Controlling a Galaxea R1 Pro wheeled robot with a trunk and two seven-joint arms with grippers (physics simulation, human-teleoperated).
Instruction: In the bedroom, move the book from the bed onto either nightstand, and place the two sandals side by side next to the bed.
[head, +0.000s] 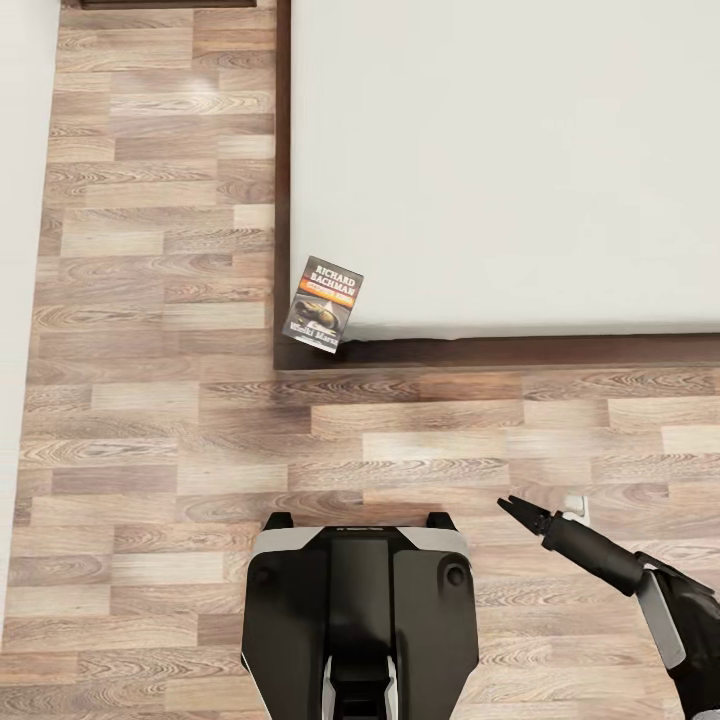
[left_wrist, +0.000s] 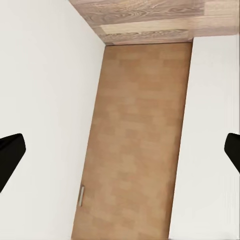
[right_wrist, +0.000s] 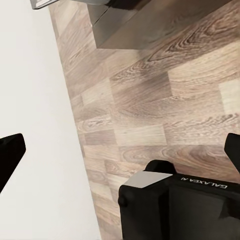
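The book (head: 324, 304) lies face up on the near left corner of the bed's grey mattress (head: 500, 160), its lower edge hanging over the dark wooden frame (head: 500, 351). My right gripper (head: 517, 508) hovers low over the floor well in front of the bed and to the right of the book. In the right wrist view this gripper (right_wrist: 120, 155) is open and holds nothing. The left gripper (left_wrist: 120, 155) is open too, with nothing between its black fingertips (left_wrist: 11, 150). A dark brown strip (head: 165, 3) at the far edge left of the bed may be the nightstand. The sandals are out of view.
Wood plank floor (head: 150, 300) runs as an aisle between the bed and a white wall (head: 20, 300) on the left. My dark base (head: 360, 620) stands on the floor in front of the bed. The left wrist view faces a brown door panel (left_wrist: 135, 140) between white walls.
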